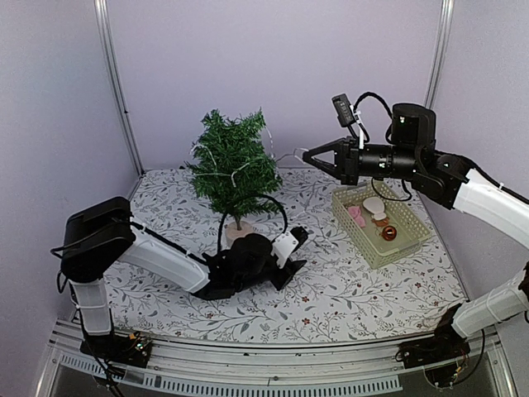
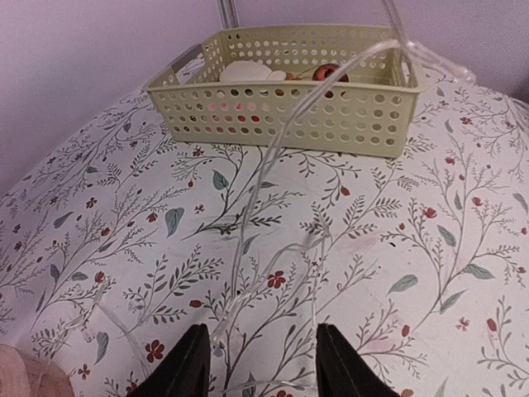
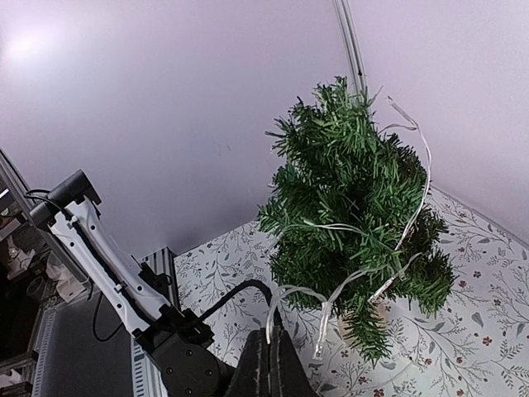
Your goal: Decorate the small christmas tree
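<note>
The small christmas tree [image 1: 232, 165] stands upright at the back of the table, its pale base [image 1: 240, 231] behind my left wrist. A clear light string [image 3: 331, 294] is draped over its branches [image 3: 357, 198]. My right gripper [image 1: 307, 154] is in the air to the right of the tree. In the right wrist view it [image 3: 271, 362] is shut on the light string. My left gripper [image 1: 295, 248] is held low above the table in front of the tree, open and empty. In the left wrist view its gripper [image 2: 260, 368] straddles a loose run of the string [image 2: 269, 153] on the cloth.
A pale green perforated basket [image 1: 410, 240] with several ornaments stands at the right; it also shows in the left wrist view [image 2: 289, 116]. The table has a floral cloth [image 1: 347, 289]. Frame posts and purple walls close off the back and sides.
</note>
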`<state>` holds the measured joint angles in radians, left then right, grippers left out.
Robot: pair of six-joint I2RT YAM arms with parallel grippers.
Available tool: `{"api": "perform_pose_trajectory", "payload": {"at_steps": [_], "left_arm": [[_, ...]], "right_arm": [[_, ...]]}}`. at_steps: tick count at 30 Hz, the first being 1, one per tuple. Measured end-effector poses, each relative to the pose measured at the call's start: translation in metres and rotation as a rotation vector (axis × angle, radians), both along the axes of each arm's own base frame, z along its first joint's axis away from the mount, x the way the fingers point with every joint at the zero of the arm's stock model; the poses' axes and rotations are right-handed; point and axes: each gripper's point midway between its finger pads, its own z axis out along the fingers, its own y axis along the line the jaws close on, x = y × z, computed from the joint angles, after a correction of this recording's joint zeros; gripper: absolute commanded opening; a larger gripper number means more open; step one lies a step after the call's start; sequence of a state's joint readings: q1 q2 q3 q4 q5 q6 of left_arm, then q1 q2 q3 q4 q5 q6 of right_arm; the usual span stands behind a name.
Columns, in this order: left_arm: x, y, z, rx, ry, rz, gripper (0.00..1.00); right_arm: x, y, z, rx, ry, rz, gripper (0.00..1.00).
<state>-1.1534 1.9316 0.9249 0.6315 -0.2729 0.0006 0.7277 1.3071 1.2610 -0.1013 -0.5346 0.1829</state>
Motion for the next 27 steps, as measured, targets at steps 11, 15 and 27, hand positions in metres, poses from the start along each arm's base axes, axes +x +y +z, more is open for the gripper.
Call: {"api": "perform_pose_trajectory", "payload": {"at_steps": [11, 15, 27], "left_arm": [[0.016, -0.001, -0.012, 0.023, 0.001, 0.024, 0.42], [0.023, 0.003, -0.016, 0.046, -0.004, 0.028, 0.5], [0.03, -0.005, -0.007, 0.052, -0.042, 0.006, 0.56]], "right_arm": [[-0.001, 0.001, 0.001, 0.009, -0.006, 0.008, 0.0], [-0.003, 0.002, 0.002, 0.011, -0.007, 0.018, 0.0], [-0.004, 0.002, 0.002, 0.012, -0.007, 0.026, 0.0]]}}
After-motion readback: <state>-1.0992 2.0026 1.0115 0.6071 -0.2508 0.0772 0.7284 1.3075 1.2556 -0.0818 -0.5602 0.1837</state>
